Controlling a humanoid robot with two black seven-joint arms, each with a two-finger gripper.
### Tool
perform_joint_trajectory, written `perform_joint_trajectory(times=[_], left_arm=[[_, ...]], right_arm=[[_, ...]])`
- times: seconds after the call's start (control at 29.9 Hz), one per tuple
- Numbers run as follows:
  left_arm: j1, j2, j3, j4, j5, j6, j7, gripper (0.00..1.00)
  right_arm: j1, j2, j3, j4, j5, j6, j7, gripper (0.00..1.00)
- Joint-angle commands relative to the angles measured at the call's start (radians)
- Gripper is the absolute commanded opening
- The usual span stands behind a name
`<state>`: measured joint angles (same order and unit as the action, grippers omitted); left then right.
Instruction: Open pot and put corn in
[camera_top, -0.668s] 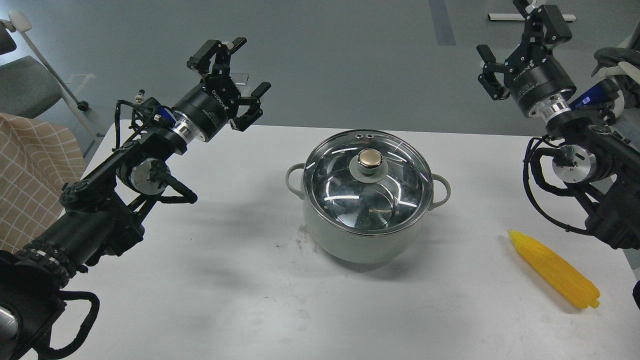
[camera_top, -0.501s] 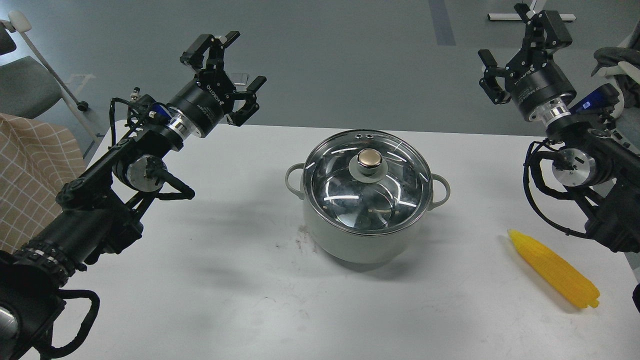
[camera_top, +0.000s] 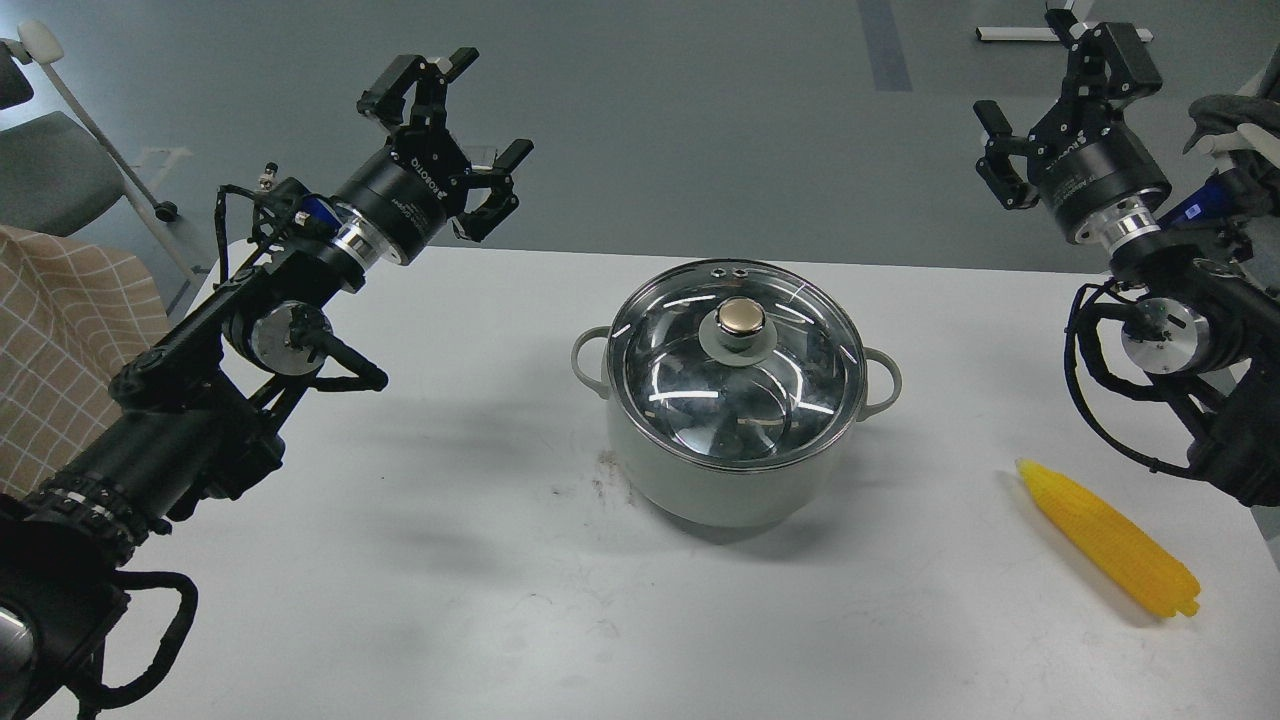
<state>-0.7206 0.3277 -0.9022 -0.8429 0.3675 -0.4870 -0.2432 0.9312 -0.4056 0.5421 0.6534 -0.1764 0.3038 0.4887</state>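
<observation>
White bench (camera_top: 420, 560) fills the head view, grey floor behind it. At its middle stands the pot (camera_top: 735, 470), closed by a glass lid (camera_top: 735, 385) with a gold knob (camera_top: 739, 316); nothing of the task is done yet. The corn (camera_top: 1108, 537) lies flat near the bench's right edge, well apart from the pot, its point turned toward the pot.

Both arms hang high and clear of everything. The left gripper (camera_top: 456, 108) has its jaws spread and empty, up over the far left edge; the right gripper (camera_top: 1062, 82), up at the far right, also looks spread and empty.

Risks, as I judge them: the knob is small, rounded and shiny, so an off-centre pinch could slip or tilt the lid. A sideways pull might drag the pot along. The corn is round and could roll off the near edge if nudged rather than pinched across its middle.
</observation>
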Motion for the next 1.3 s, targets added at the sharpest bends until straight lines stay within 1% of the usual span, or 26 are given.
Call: perform_joint_trajectory(times=[0.0, 0.27, 0.43, 0.53, 0.6, 0.67, 0.8, 0.87, 0.94, 1.0, 1.07, 1.27], left_arm=[[0.0, 0.002, 0.002, -0.001, -0.018, 0.004, -0.001, 0.98], [-0.002, 0.016, -0.018, -0.002, -0.019, -0.001, 0.001, 0.98], [0.003, 0.01, -0.064, 0.008, -0.021, 0.027, 0.001, 0.98], [0.013, 0.01, -0.093, 0.01, -0.021, 0.03, 0.001, 0.98], [0.013, 0.01, -0.103, 0.015, -0.021, 0.039, -0.001, 0.98], [0.013, 0.007, -0.103, 0.016, -0.022, 0.053, -0.001, 0.98], [0.012, 0.004, -0.101, 0.015, -0.025, 0.096, 0.005, 0.98], [0.015, 0.004, -0.087, 0.016, -0.018, 0.11, -0.004, 0.98], [0.026, 0.004, -0.083, 0.016, -0.01, 0.111, -0.045, 0.98], [0.032, 0.004, -0.083, 0.016, -0.009, 0.113, -0.062, 0.98], [0.032, 0.004, -0.083, 0.016, -0.009, 0.114, -0.065, 0.98], [0.032, 0.004, -0.084, 0.008, -0.009, 0.116, -0.071, 0.98]], right_arm=[[0.001, -0.01, -0.008, 0.0, 0.044, 0.001, 0.0, 1.0], [0.003, -0.012, -0.017, 0.0, 0.04, -0.002, 0.0, 1.0], [0.003, -0.024, -0.024, -0.007, 0.008, 0.001, 0.0, 1.0], [0.004, -0.029, -0.022, -0.026, -0.012, -0.002, 0.0, 1.0], [0.001, -0.022, -0.024, -0.038, -0.015, -0.017, 0.0, 1.0], [0.001, -0.016, -0.022, -0.044, -0.014, -0.057, 0.0, 1.0], [0.011, -0.012, -0.021, -0.052, -0.012, -0.057, 0.0, 1.0], [0.014, 0.001, -0.021, -0.06, -0.011, -0.058, 0.0, 1.0], [0.015, 0.02, -0.021, -0.073, -0.009, -0.051, 0.0, 1.0], [0.015, 0.034, -0.021, -0.074, -0.009, -0.04, 0.0, 1.0], [0.011, 0.051, -0.021, -0.074, -0.009, -0.031, 0.0, 1.0], [0.003, 0.047, -0.019, -0.063, -0.008, -0.031, 0.0, 1.0]])
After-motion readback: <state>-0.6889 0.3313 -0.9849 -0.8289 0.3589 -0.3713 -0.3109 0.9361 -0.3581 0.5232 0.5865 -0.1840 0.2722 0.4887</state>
